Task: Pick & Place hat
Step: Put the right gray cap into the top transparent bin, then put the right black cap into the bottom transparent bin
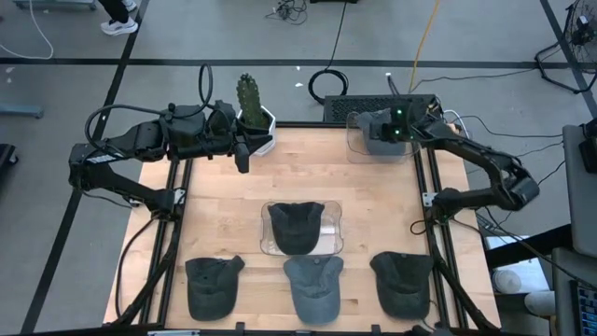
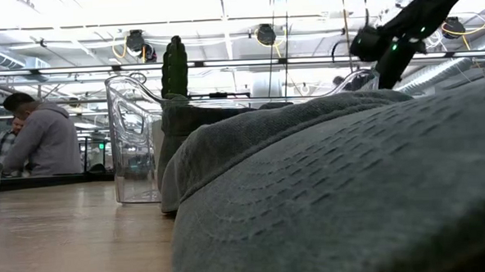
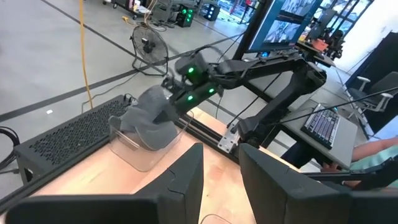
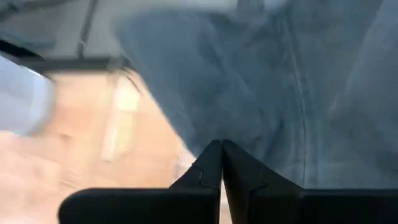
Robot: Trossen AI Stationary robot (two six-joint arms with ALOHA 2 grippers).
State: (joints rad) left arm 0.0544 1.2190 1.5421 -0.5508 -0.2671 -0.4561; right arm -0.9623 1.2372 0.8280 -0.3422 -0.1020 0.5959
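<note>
At the far right corner of the surface (image 1: 233,201), the right end effector (image 1: 390,131) is pressed together, pinching a grey hat (image 1: 378,132) over a clear bin (image 1: 359,147). The hat hangs directly beneath the fingertips, bin below it. The left end effector (image 1: 243,154), partly spread and empty, waits well apart beside the cactus (image 1: 247,93).

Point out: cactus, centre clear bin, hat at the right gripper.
cactus (image 1: 246,93), high view, on its green stem.
centre clear bin (image 1: 333,238), high view, on its right rim.
hat at the right gripper (image 3: 149,118), left wrist view, on its grey crown.
</note>
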